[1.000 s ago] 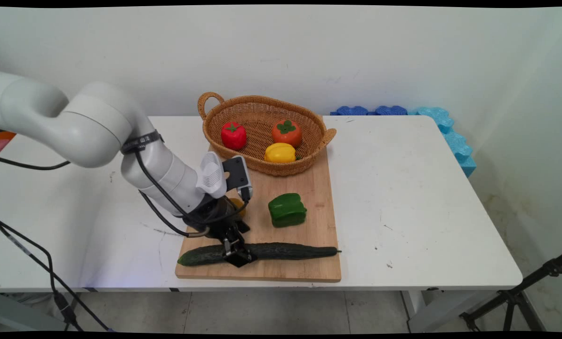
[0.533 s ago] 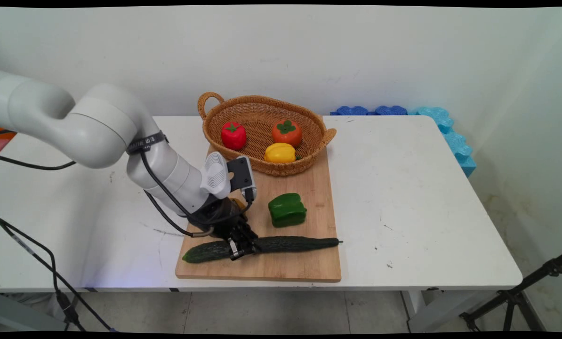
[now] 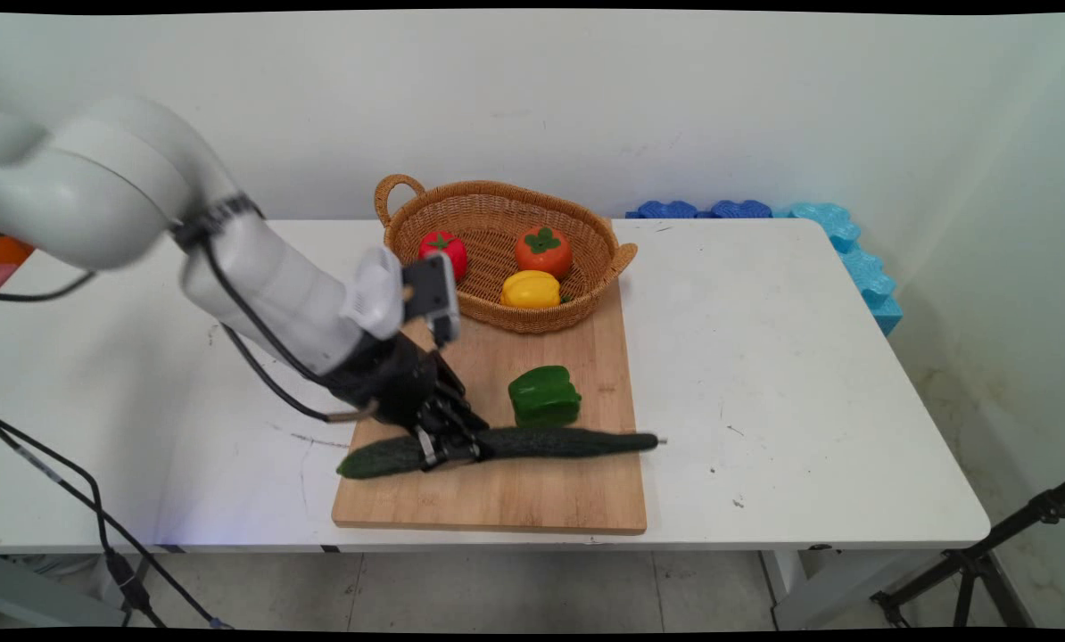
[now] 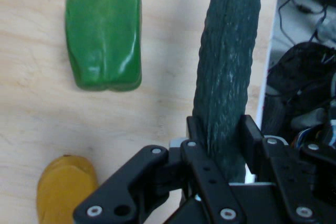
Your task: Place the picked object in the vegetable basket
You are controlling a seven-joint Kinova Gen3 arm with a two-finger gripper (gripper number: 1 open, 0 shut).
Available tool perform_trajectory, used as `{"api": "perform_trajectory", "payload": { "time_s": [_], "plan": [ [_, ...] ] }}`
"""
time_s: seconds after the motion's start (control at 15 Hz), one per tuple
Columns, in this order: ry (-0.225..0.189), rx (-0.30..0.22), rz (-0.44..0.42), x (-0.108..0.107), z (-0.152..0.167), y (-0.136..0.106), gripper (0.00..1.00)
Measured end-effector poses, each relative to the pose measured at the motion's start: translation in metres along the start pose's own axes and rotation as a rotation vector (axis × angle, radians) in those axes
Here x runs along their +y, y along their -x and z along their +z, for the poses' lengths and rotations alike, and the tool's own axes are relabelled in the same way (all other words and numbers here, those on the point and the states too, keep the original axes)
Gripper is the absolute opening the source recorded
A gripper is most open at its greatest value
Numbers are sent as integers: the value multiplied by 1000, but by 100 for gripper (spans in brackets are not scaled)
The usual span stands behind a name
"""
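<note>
Gripping a long dark green cucumber [image 3: 532, 442] about a third of the way along from its left tip, the black end effector [image 3: 448, 443] has its two fingers [image 4: 198, 135] pressed against the vegetable's opposite sides, as the hand view shows plainly. The cucumber lies across the near half of a wooden cutting board [image 3: 532, 499], its left tip reaching past the board's left edge and its stem end poking out beyond the right edge; whether it rests on the wood or hangs just above it cannot be told. A green bell pepper [image 3: 544, 396] sits on the board just behind the cucumber, near the middle. In the hand view a small yellow-orange fruit [image 4: 65, 190] lies on the board beside the end effector, apart from the pepper. At the board's far end stands a wicker basket [image 3: 408, 201] with two handles, holding a red tomato [image 3: 450, 251], an orange persimmon [image 3: 543, 251] and a yellow pepper [image 3: 531, 290]. The board sits at the middle of the white tabletop [image 3: 782, 374], reaching its near edge. Blue foam mats [image 3: 818, 234] lean against the wall past the tabletop's far right corner.
</note>
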Motion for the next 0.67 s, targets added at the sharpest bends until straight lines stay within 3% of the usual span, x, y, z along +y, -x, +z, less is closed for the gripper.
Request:
{"api": "perform_trajectory", "payload": {
  "time_s": [0.4,0.67],
  "plan": [
    [11,82,19,-2,-71,-12,0],
    [-7,136,9,-18,-117,-29,0]
  ]
}}
